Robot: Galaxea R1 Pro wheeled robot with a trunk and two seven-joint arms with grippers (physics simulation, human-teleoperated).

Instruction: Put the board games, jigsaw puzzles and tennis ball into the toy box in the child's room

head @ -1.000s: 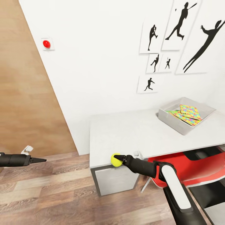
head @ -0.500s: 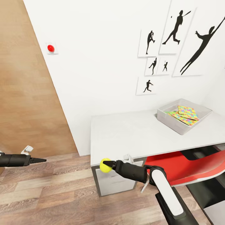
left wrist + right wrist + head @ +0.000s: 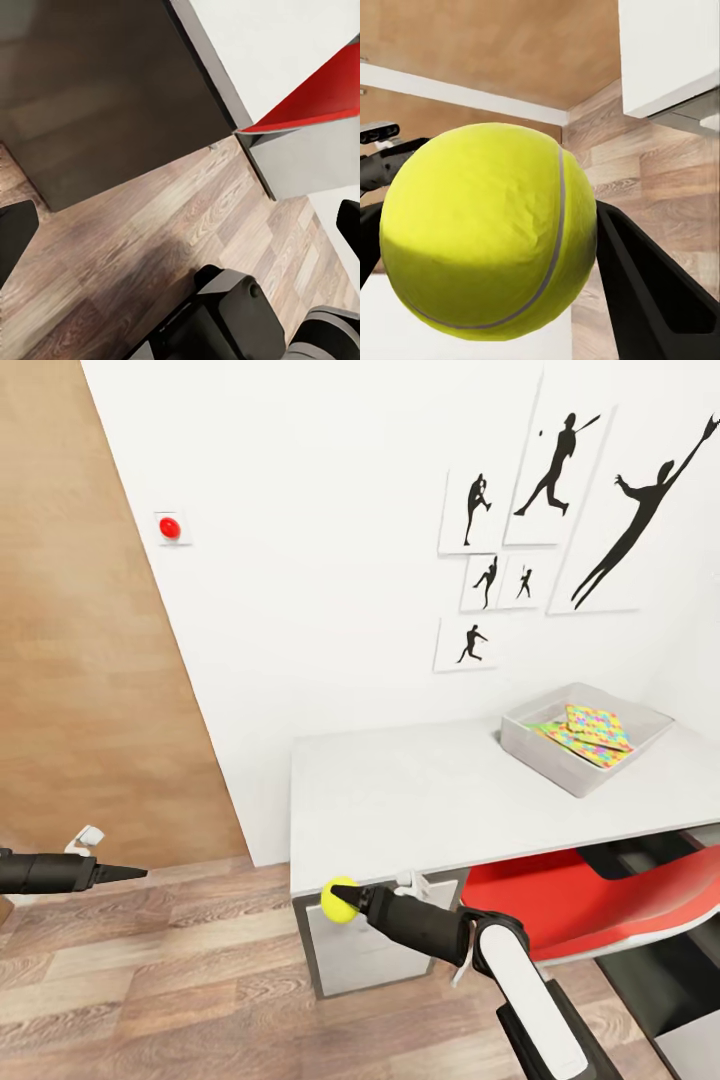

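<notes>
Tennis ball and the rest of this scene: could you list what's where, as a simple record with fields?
tennis ball: gripped in the right claw, at the table's front corner
left claw: held out over the wood floor, holding nothing; open or shut unclear
toy box: on the white table, near the wall
jigsaw puzzles: inside the toy box
red chair: tucked under the table
</notes>
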